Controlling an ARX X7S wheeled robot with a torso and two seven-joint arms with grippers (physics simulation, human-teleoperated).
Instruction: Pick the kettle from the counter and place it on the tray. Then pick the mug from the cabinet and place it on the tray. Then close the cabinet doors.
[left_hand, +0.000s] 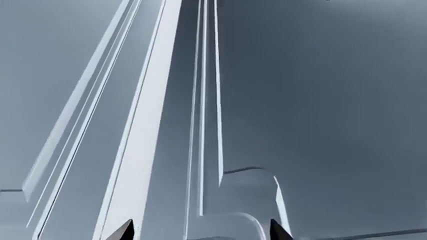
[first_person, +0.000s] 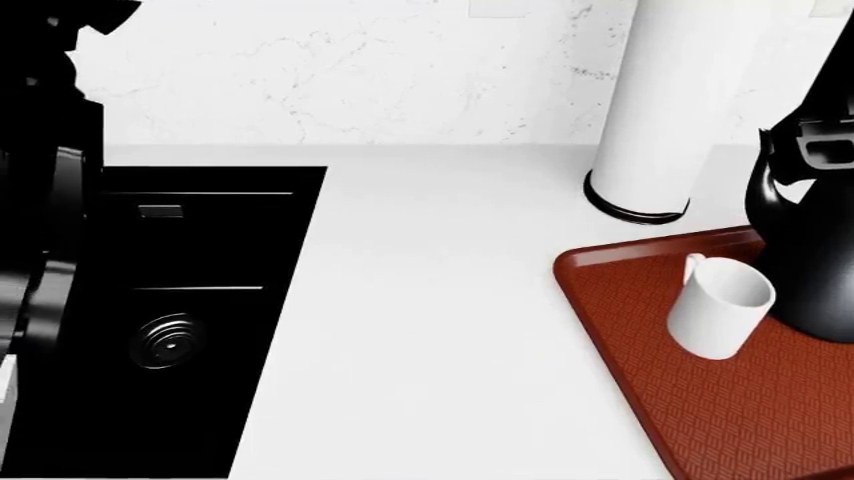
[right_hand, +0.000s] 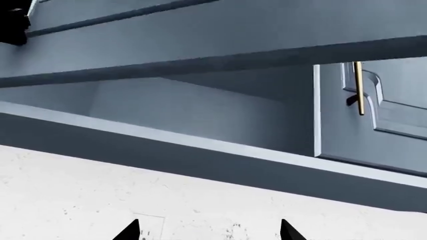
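White counter (first_person: 427, 330) carries sink (first_person: 174, 320), then tray (first_person: 694, 400) holding mug (first_person: 721, 305) and kettle (first_person: 807, 250).
Your left gripper (left_hand: 199, 232) and right gripper (right_hand: 210, 232) both gape wide, empty, facing the grey cabinet (right_hand: 200, 55); push each door flat and squarely, away from the brass handle (right_hand: 359, 87).

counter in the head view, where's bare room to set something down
The counter is bare between the black sink and the tray, back to the wall. Crowded at right: the mug and kettle fill the tray's far end; the white cylinder stands behind.
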